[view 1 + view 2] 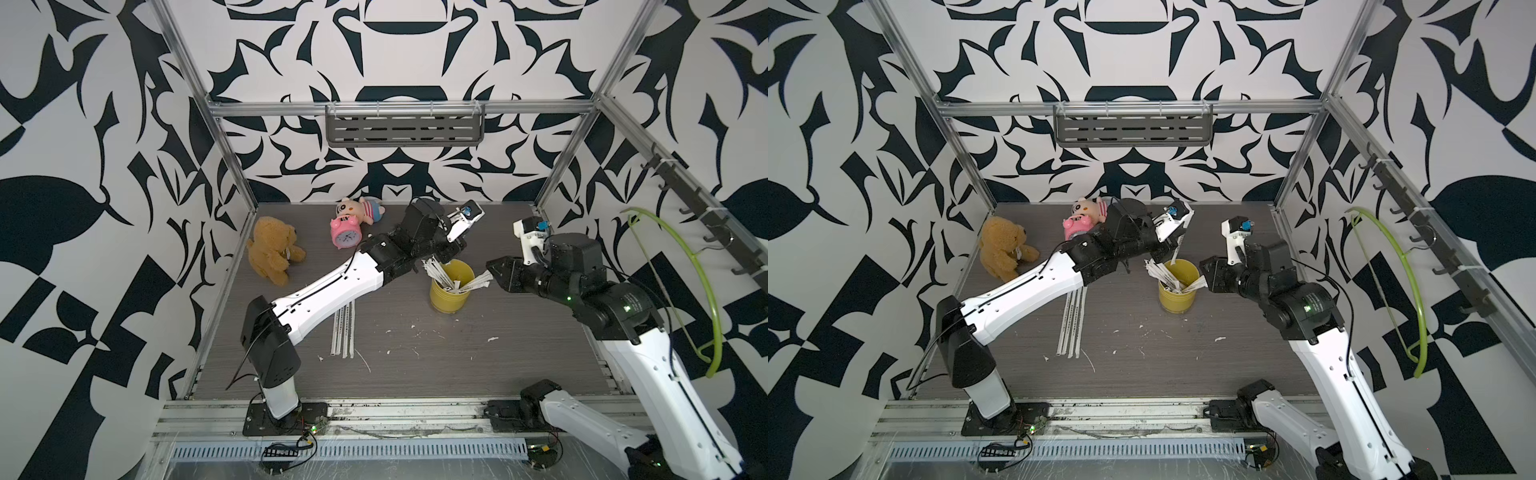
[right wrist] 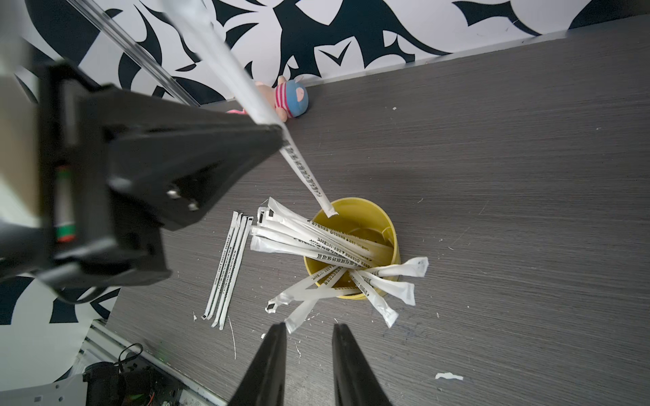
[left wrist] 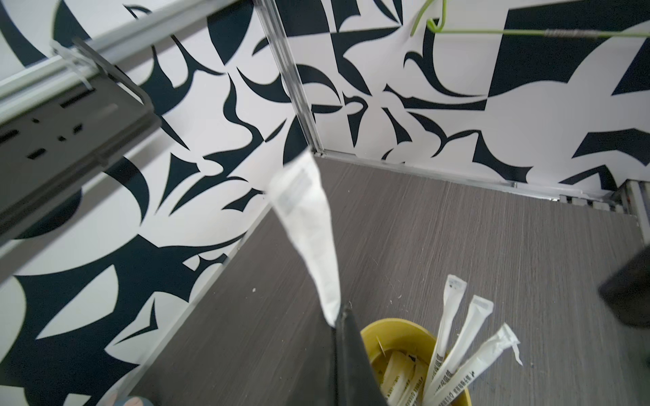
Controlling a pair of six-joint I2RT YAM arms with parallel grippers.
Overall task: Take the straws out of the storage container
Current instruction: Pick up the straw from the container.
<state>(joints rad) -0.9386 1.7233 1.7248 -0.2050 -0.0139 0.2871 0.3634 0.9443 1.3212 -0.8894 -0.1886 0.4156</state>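
Closest to the front, four or so straws (image 1: 343, 332) lay flat side by side on the table (image 1: 457, 365), already out. Further in, the yellow cup (image 1: 451, 301) stood upright mid-table with plenty more straws in it, fanned out over the rim. A few leaned toward the right claw (image 2: 309, 330), long axes pointing pretty much at it. Its jaws were apart and empty, with one wrapper tip just beside it. So the right arm looked nearer for those. Behind the cup, the left claw (image 2: 276, 131) was clamped on a single straw (image 2: 306, 175), hanging steeply, bottom end right at the cup's mouth. My guess: it needed more lift to clear.
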